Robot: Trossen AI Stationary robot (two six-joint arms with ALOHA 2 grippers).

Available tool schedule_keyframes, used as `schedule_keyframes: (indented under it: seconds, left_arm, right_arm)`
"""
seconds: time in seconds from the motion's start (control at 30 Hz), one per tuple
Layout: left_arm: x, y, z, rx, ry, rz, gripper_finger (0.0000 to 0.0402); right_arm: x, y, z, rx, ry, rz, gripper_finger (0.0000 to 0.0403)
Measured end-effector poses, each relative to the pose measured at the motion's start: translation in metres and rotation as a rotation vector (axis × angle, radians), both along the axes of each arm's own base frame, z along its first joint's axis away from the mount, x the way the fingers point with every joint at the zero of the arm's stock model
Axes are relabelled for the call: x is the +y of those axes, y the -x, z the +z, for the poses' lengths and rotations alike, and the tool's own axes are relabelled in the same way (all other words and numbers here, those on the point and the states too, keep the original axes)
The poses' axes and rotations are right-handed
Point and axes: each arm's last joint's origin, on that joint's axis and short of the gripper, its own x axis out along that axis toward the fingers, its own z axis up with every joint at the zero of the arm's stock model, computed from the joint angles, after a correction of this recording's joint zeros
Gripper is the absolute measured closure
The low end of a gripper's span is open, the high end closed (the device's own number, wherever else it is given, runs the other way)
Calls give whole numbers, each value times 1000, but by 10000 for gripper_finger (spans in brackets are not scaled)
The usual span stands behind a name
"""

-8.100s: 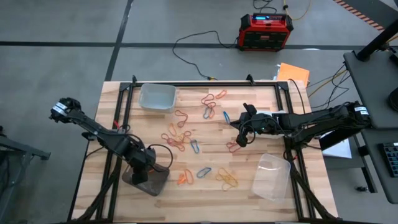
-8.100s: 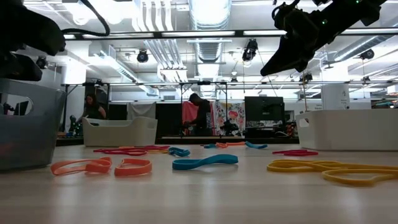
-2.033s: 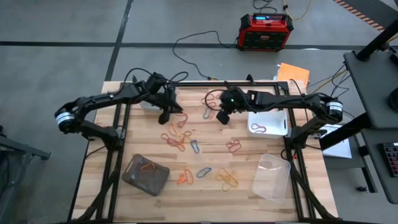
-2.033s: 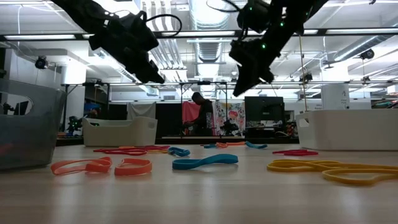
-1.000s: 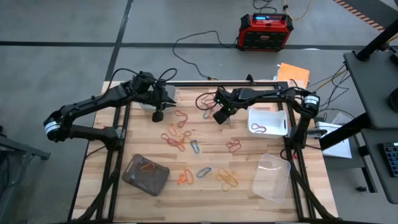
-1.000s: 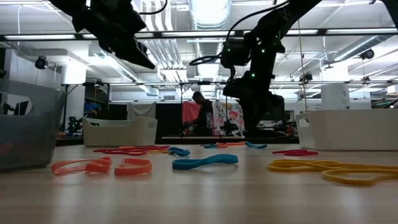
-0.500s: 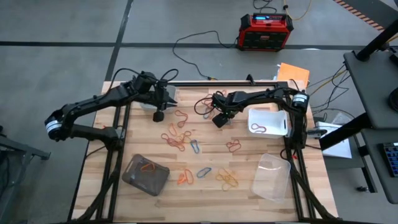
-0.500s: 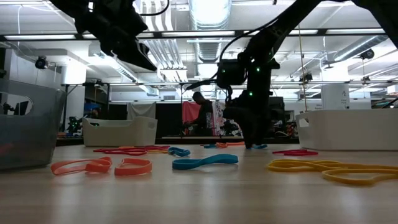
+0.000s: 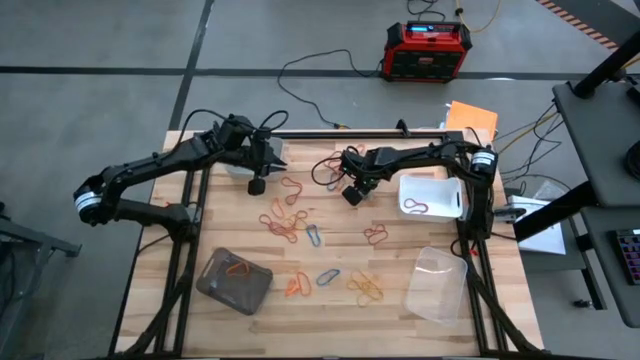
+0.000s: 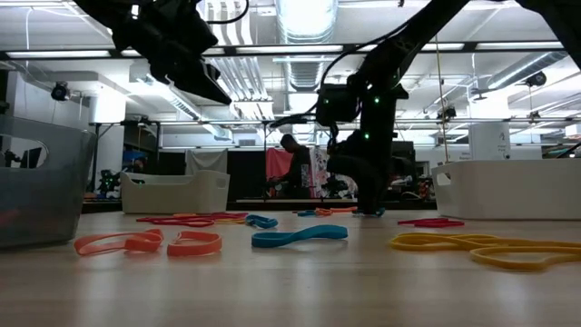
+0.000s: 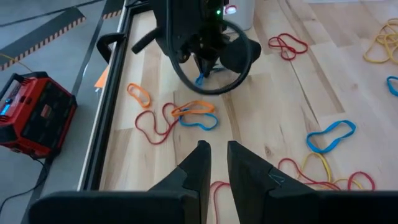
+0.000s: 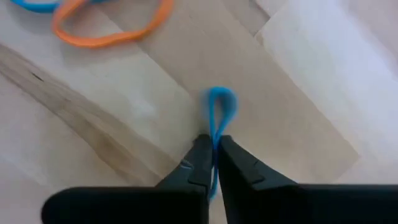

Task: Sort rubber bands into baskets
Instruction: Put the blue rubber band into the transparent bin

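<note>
The right end effector point(image 12: 211, 144) pinches a thin blue rubber band point(image 12: 219, 109) against the wooden surface point(image 9: 400, 250); an orange rubber band point(image 12: 112, 28) lies at ten o'clock (well apart).

The left end effector point(image 9: 257, 186), nearly closed on nothing, hovers beside the clear plastic tub point(image 9: 240, 166).

the pale wooden worktop point(image 9: 400, 290) is standing on a grey concrete floor point(image 9: 90, 40). beyond the worktop's far edge a red-and-black box point(image 9: 428, 50) is sitting on that floor, black cables point(image 9: 310, 70) trailing from it. far behind the worktop, ceiling lights point(image 10: 300, 18) are glowing and a person point(image 10: 292, 168) is standing.
</note>
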Motion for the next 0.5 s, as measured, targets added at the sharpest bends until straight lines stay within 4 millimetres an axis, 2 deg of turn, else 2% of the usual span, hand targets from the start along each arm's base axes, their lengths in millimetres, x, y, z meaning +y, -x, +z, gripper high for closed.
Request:
schedule_keyframes:
  seconds: [0.13,0.23,0.33,0.5]
  left_arm:
    - [0,-1,1,-10,8,8,363]
    - [1,-1,2,-22,24,23,363]
    - [0,-1,2,-30,37,15,363]
    - [0,-4,6,-84,48,-10,363]
  right_arm:
    - [8,3,31,-78,21,46,393]
    - [26,10,59,-124,-6,144,393]
    - [54,20,89,-189,-65,253,394]
    - [116,32,128,-333,-192,397,394]
